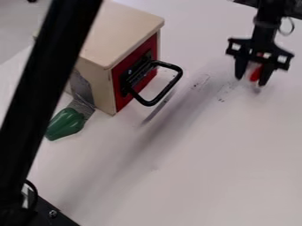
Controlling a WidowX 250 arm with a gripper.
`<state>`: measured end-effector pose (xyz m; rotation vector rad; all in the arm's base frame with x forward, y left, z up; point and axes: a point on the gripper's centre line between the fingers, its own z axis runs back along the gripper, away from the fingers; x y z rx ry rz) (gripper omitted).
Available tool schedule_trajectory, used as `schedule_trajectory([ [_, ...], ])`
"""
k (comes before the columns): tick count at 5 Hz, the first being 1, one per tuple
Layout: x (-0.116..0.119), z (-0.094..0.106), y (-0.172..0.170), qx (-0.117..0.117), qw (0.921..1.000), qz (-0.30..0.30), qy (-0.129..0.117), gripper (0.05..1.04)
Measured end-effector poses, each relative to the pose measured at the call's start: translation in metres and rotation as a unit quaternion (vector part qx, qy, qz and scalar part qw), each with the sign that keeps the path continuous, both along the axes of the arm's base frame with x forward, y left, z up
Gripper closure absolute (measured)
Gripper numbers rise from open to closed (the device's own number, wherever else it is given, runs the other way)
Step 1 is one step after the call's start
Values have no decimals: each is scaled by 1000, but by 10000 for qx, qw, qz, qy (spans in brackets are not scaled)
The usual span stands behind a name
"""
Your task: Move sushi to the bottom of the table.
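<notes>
One black gripper (251,80) hangs at the upper right of the table (206,176), its two fingers clasped around the one red piece of sushi (255,74). Over to the left I count one wooden box (97,86) with one red front (119,75) and one black handle (154,102), plus one green pepper (65,124) just beside it.

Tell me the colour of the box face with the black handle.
The box face is red, shown best in the camera view.
</notes>
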<state>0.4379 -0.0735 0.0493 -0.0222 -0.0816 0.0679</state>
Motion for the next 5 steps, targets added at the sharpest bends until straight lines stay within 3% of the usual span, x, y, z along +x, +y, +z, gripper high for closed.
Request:
schedule_trajectory([
  [1, -10, 66, 22, 47, 9989, -55, -463, 512],
  [2, -40, 106, 61, 22, 9984, 132, -551, 512],
  [3, -78, 171, 101, -14, 9964, 324, -789, 512],
  [4, -116, 165, 131, 6, 9978, 375, -538, 512],
  [5, -141, 132, 153, -27, 9991, 404, -94, 512],
])
